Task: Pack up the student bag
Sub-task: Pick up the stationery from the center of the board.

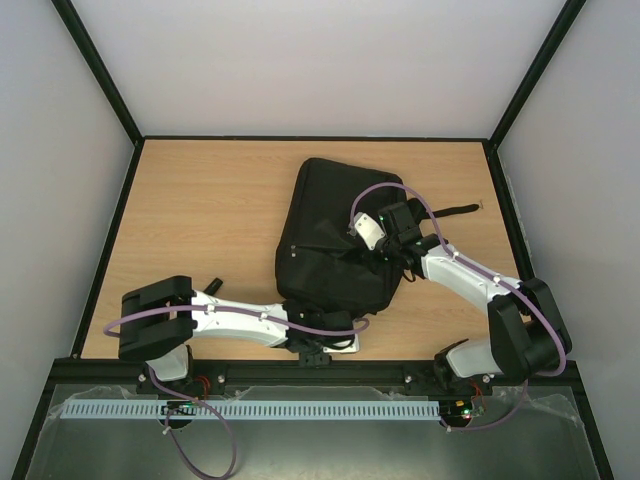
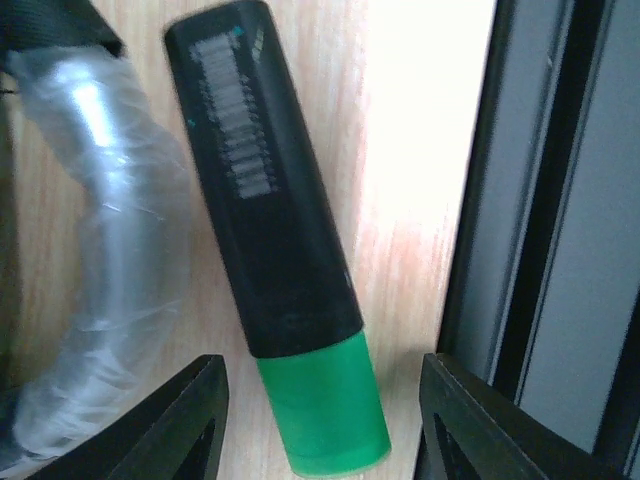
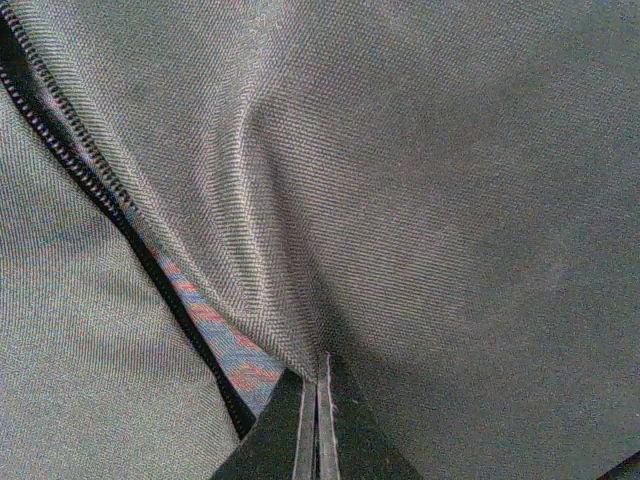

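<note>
Toward the middle of the table [image 1: 200, 220], somewhat nearer its right edge, the student bag [image 1: 330, 215] lies flat at a slant, a large black backpack. The right gripper [image 3: 318, 400] sits on the bag's top side, its jaws clenched on a pinch of the black fabric, which rises into a ridge at the fingertips. Just left of that pinch an open zip [image 3: 90, 180] runs diagonally, with a blue-and-red striped lining [image 3: 225, 345] showing in the gap.

At the near edge of the table, by the bag's near end, the left gripper [image 2: 320, 420] hangs released over a highlighter [image 2: 265, 220]. The highlighter has a black body and a green cap [image 2: 325, 415] and lies on the wood between the spread fingers [image 2: 185, 425], touching neither. The bag's grey curved handle [image 2: 105, 250] lies just beside the highlighter on one side, and a black rail [image 2: 540, 200] borders the table edge on the other.
</note>
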Available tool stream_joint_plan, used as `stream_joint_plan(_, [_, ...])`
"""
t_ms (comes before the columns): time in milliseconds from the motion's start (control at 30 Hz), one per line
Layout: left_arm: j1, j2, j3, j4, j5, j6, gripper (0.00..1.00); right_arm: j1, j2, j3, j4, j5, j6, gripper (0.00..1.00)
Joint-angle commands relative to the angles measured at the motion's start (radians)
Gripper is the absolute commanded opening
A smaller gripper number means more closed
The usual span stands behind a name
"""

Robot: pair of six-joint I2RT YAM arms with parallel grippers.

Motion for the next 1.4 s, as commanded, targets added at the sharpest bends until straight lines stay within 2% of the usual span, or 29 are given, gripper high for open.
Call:
stream_joint_plan(0, [-0.010, 0.018, 0.040, 0.013, -0.057, -0.081, 0.56, 0.000, 0.000, 0.011, -0.043, -0.044, 0.002, 0.01])
stream_joint_plan(200, [-0.010, 0.054, 0.061, 0.016, -0.069, -0.139, 0.56, 0.000, -0.003, 0.011, -0.045, -0.044, 0.002, 0.01])
stream_joint_plan(400, [-0.015, 0.067, 0.047, 0.031, -0.070, -0.163, 0.51, 0.000, -0.002, 0.011, -0.046, -0.045, 0.002, 0.01])
stream_joint_plan(600, [-0.018, 0.079, 0.042, 0.047, -0.051, -0.190, 0.41, -0.001, -0.006, 0.011, -0.046, -0.044, 0.001, 0.01])
stream_joint_plan(767, [-0.025, 0.094, 0.046, 0.039, -0.049, -0.200, 0.37, -0.001, -0.004, 0.011, -0.048, -0.047, 0.001, 0.01])
stream_joint_plan(933, [-0.028, 0.094, 0.049, 0.032, -0.041, -0.207, 0.28, -0.001, -0.007, 0.012, -0.048, -0.045, 0.002, 0.01])
stream_joint_plan(1133, [-0.029, 0.040, 0.063, 0.012, -0.089, -0.238, 0.20, -0.003, -0.006, 0.012, -0.048, -0.046, 0.002, 0.01])
stream_joint_plan(1367, [-0.030, -0.091, 0.094, -0.095, -0.083, -0.297, 0.19, -0.005, -0.014, 0.013, -0.048, -0.047, 0.005, 0.01])
